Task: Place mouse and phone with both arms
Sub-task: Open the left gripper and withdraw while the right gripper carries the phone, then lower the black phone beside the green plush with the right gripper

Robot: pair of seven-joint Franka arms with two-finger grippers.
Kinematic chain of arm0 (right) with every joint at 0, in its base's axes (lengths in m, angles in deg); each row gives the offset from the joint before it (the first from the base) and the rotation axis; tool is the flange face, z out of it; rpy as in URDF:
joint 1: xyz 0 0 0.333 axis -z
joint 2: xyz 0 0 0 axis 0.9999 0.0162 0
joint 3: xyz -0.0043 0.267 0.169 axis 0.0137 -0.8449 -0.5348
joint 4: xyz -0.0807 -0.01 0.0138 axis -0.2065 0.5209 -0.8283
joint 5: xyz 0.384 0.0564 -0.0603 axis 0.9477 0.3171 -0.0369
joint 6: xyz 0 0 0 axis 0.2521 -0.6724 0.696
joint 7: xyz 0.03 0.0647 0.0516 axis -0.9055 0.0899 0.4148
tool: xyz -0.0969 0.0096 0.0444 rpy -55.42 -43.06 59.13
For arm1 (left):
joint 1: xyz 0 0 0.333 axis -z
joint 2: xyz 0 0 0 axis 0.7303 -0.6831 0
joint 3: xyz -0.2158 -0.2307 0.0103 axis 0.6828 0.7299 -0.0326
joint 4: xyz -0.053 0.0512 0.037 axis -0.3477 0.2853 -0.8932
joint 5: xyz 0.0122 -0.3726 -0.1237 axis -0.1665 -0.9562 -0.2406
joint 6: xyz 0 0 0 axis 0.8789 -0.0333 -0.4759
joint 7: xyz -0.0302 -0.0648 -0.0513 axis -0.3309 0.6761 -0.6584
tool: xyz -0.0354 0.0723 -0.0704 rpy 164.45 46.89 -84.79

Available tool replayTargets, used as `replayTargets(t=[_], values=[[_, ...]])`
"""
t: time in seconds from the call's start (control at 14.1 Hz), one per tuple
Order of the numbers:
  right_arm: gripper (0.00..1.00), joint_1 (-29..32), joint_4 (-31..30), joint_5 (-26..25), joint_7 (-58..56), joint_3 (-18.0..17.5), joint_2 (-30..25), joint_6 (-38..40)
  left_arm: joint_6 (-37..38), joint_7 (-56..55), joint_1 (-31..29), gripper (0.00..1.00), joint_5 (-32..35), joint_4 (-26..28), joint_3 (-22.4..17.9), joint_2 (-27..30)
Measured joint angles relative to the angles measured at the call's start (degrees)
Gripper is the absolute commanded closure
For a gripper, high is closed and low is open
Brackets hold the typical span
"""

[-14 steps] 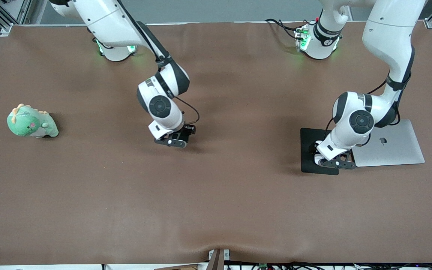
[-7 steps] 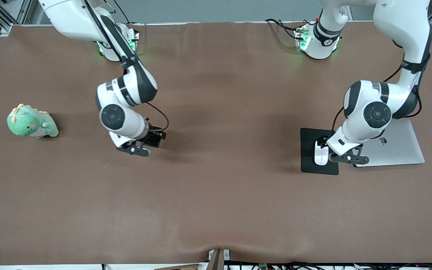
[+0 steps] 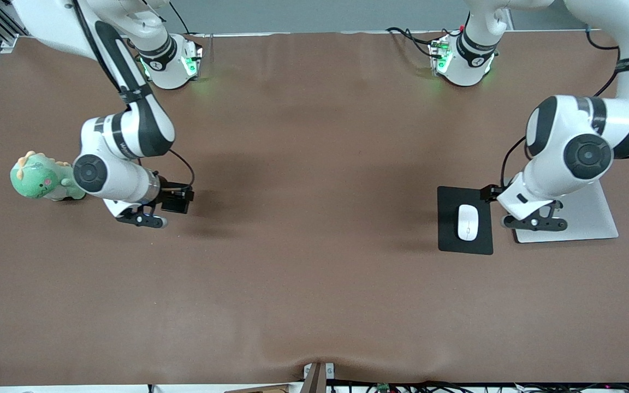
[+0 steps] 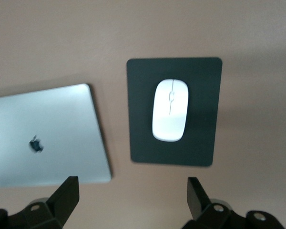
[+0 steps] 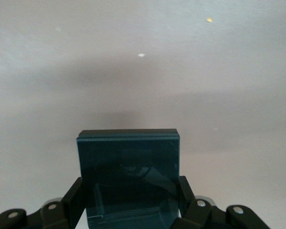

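The white mouse (image 3: 468, 222) lies alone on the black mouse pad (image 3: 451, 240), toward the left arm's end of the table. It also shows in the left wrist view (image 4: 170, 109), on the pad (image 4: 205, 138). My left gripper (image 3: 534, 222) is open and empty, up over the silver laptop's edge beside the pad; its fingers (image 4: 66, 195) stand wide apart. My right gripper (image 3: 156, 210) is shut on the black phone (image 3: 176, 202) and holds it over bare table beside the plush toy. In the right wrist view the phone (image 5: 128, 162) sits between the fingers (image 5: 72, 198).
A closed silver laptop (image 3: 593, 218) lies beside the mouse pad, also seen in the left wrist view (image 4: 47, 138). A green plush dinosaur (image 3: 44, 177) sits toward the right arm's end of the table. Brown cloth covers the table (image 3: 314, 273).
My left gripper moved up over the laptop. My right arm carried the phone toward the plush toy.
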Motion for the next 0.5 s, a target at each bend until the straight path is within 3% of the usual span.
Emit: replayTargets(t=[0.28, 0.5], values=[[1.0, 5.32, -3.88, -1.15, -7.83, 0.04, -1.1, -2.39, 13.93, 0.46, -1.41, 0.0, -0.37, -6.55, -0.02, 4.48], [1.0, 9.47, -6.69, -2.48, -13.4, 0.04, -1.14, -6.27, 17.59, 3.38, -5.24, 0.0, -3.86, -9.54, -0.13, 8.89]])
